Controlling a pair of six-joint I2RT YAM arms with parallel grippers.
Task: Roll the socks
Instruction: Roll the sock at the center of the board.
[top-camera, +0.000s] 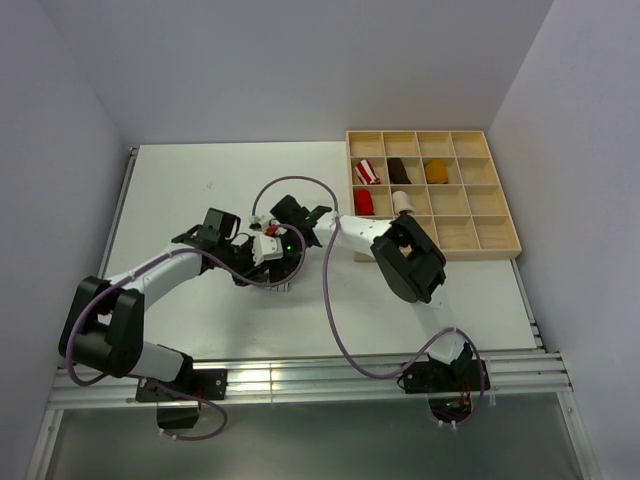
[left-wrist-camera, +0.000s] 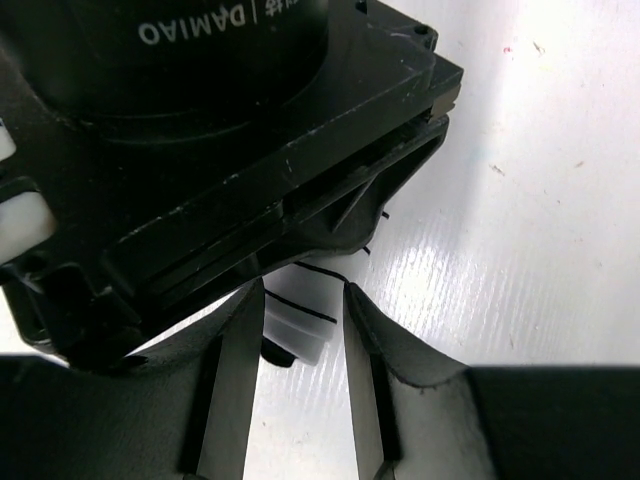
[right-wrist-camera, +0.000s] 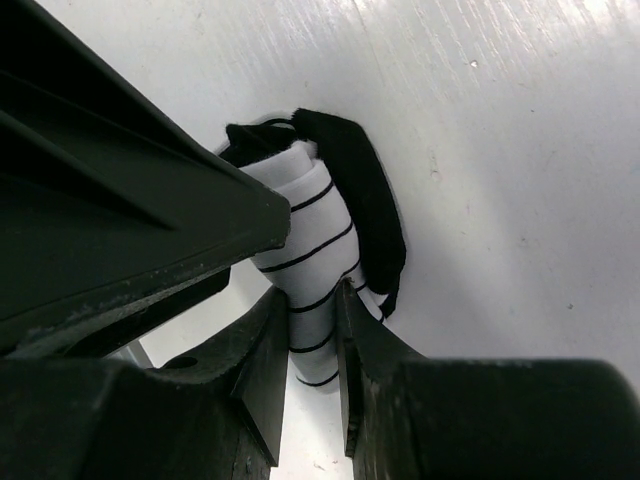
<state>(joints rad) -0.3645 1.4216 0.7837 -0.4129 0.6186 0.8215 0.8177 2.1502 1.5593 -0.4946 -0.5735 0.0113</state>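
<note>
Two grippers meet near the middle of the white tabletop (top-camera: 200, 180), and the right one holds the striped sock (right-wrist-camera: 320, 215), a soft white knit crossed by thin black lines and folded into a thick, rounded bundle. The right gripper (right-wrist-camera: 312, 300) is closed on it, its flat black fingers pinching the white layers, while a black fabric part curves around the bundle's outer side like a cap. The left gripper (left-wrist-camera: 303, 292) stands wider and is still closing on the bundle; the fabric shows in the gap between its smooth, angular fingers. Up close the tabletop looks glossy, with fine brushed streaks and a few specks. Well apart, to the right, the cream sock (top-camera: 402, 203), brown at one end, sits as a compact roll in one compartment of a pale wooden tray (top-camera: 470, 200), just beside a red bundle (top-camera: 363, 203); a red-and-white striped bundle (top-camera: 368, 171), a dark brown bundle (top-camera: 400, 170) and a mustard bundle (top-camera: 436, 171) sit in the row behind
</note>
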